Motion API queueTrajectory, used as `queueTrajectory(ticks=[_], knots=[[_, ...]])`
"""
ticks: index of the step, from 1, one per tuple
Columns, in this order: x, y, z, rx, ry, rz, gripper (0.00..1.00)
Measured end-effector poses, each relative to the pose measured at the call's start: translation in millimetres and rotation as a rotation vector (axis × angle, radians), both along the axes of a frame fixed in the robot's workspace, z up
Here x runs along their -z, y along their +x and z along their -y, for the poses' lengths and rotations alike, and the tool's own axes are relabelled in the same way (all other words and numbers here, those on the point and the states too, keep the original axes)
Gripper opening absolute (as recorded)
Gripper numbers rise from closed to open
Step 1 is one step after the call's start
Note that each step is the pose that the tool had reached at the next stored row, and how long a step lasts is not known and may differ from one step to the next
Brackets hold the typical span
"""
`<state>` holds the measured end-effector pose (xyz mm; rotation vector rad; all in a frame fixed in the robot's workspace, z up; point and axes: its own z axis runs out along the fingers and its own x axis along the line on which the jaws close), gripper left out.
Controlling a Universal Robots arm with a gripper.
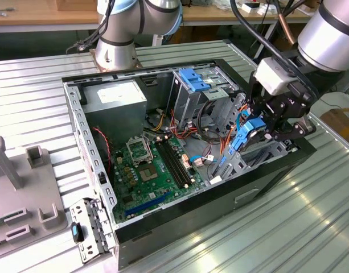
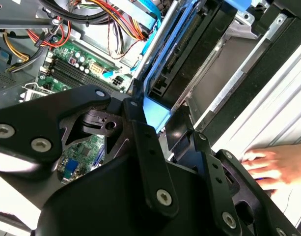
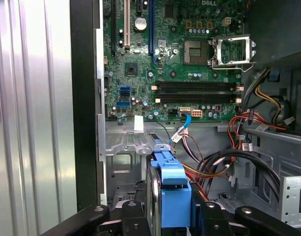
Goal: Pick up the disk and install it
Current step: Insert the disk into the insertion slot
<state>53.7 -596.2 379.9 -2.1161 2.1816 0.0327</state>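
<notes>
Disk (image 3: 172, 196): blue carrier seen edge-on, upright over the open case (image 1: 265, 182), at the exterior view's right.
Claw (image 1: 257, 128): clamped on the disk.
Around: red-orange cables (image 3: 214, 169) just beside; motherboard (image 3: 179, 64) beyond; person's hand (image 2: 270, 164) on the bench (image 1: 311, 222).

the disk (image 1: 249, 132), mostly behind the gripper (image 1: 265, 129)

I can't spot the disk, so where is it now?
In the exterior view, the disk is held in the gripper at that view's right, over the open computer case, just beside the metal drive cage.
</notes>
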Motion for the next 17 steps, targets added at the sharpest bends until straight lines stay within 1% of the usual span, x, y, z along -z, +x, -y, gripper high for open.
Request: queueTrajectory(ticks=[4,5,10,11,12,13,17], knots=[[0.1,0.0,0.0,0.0,0.0001,0.0,0.44],[0.1,0.0,0.0,0.0,-0.0001,0.0,0.37],[0.3,0.0,0.0,0.0,0.0,0.0,0.37],[-1.3,0.0,-0.1,0.0,0.0017,0.0003,0.37],[-4.2,0.0,0.0,0.0,0.0029,0.0003,0.37],[-10.7,0.0,0.0,0.0,-0.0006,0.0001,0.37],[-34.1,0.0,-0.1,0.0,-0.0003,0.0,0.37]])
